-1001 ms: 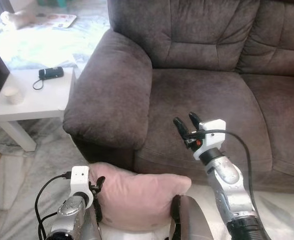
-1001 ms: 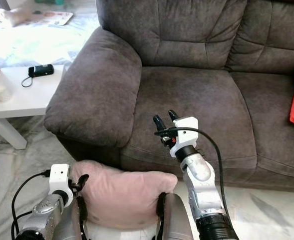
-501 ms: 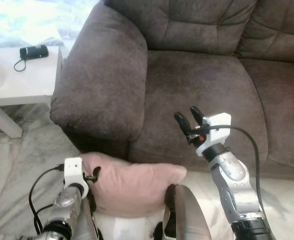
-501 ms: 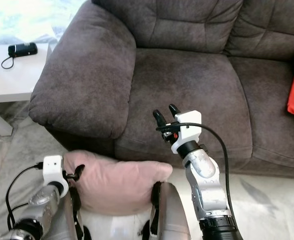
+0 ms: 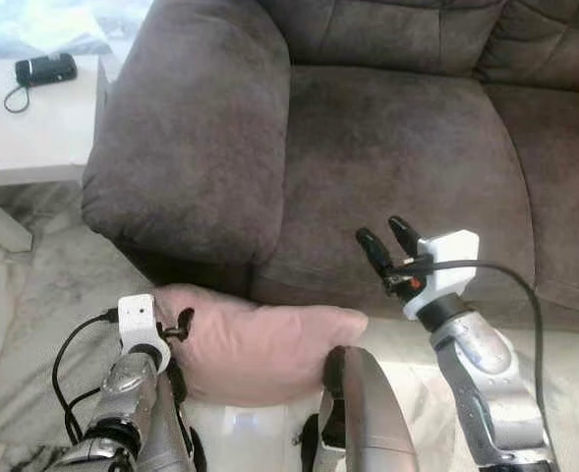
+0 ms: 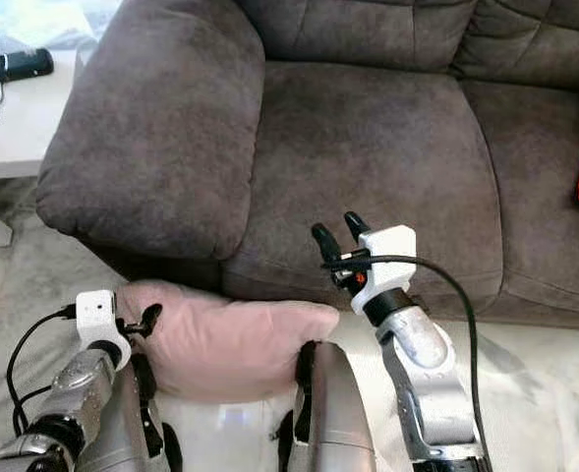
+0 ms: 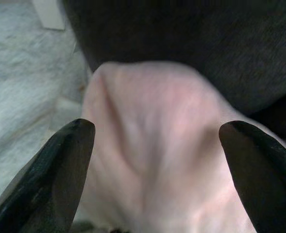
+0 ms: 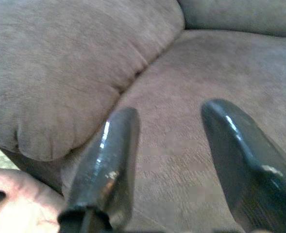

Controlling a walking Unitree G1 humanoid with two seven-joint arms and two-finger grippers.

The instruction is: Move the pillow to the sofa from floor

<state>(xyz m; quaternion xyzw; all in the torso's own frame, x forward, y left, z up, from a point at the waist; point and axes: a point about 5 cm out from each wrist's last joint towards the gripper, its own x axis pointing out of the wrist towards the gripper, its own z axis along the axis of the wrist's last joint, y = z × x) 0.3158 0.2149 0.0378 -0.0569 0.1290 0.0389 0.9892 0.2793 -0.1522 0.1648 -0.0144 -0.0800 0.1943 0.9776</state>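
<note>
Starting at the jaws: your left gripper [image 7: 155,160] has its two black fingers spread wide, one on each side of the soft pink fabric pillow [image 7: 157,145], and nothing is clamped. In the left wrist view the pillow's near end bulges between the fingers, but you cannot confirm that either pad touches the fabric. Your right gripper [image 5: 387,244] is also parted and empty, held above the front edge of the seat cushion of the dark brown plush sofa [image 5: 387,138], well apart from the pillow.

Change over the last second: the head views have slid down and toward the sofa, so the padded armrest [image 5: 186,147] fills more of the left side and the white side table [image 5: 33,118] with its small black device [image 5: 41,69] has moved toward the corner. That is camera motion, not movement of objects. The left gripper sits at the pillow's left end as before, and the right gripper has kept its raised pose.

Finding: the robot has closed in and bent lower, but the pillow is not yet secured. It lies on the pale floor [image 5: 33,295] against the sofa's front face, below the armrest and directly ahead of the robot's body. In my judgement the next step is closing the left fingers on the pillow's end before lifting.
</note>
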